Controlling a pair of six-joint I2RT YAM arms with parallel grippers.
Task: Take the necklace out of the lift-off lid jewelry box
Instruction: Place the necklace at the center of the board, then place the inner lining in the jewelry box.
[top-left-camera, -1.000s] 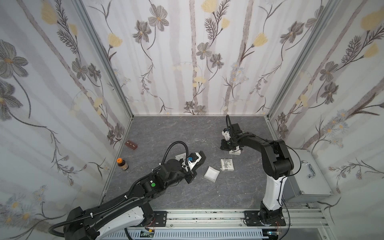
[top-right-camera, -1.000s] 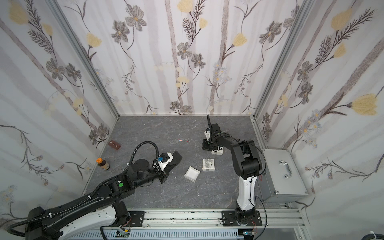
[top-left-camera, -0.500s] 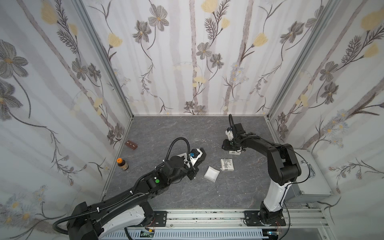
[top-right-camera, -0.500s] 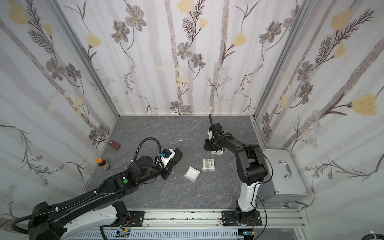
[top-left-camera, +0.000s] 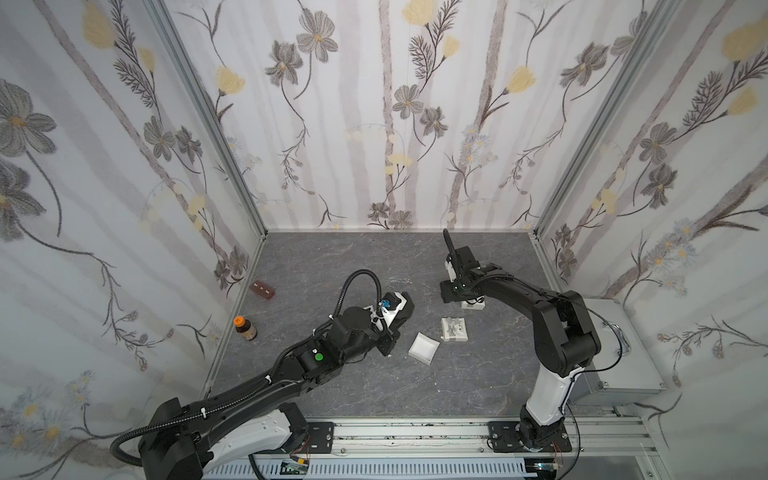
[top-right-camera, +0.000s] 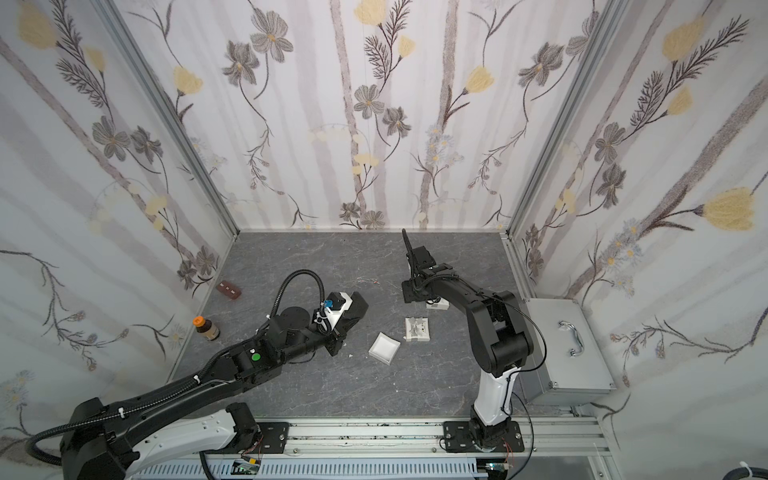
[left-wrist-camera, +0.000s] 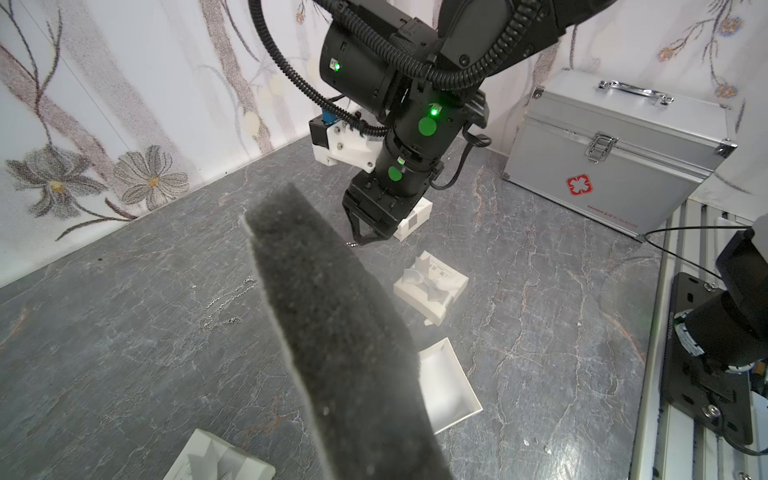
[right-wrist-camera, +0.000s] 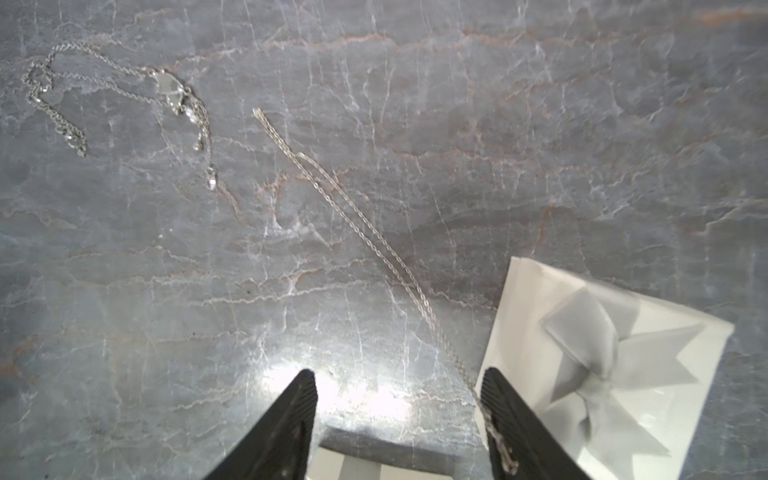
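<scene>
Open box tray (top-left-camera: 424, 348) mid-table (top-left-camera: 374, 395). Bow lid (top-left-camera: 454, 329) just right-behind it, second box (top-left-camera: 473, 305) behind that. Necklace (right-wrist-camera: 353, 232) on table left of second box, possibly two chains. Bottle (top-left-camera: 244, 328) at left edge. Metal case (top-left-camera: 623, 345) off right edge.

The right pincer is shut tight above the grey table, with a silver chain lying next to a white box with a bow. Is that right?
No. The right pincer is open, its black fingers apart, as the right wrist view shows. The rest holds: grey table, silver chain, white box with a bow.
</scene>
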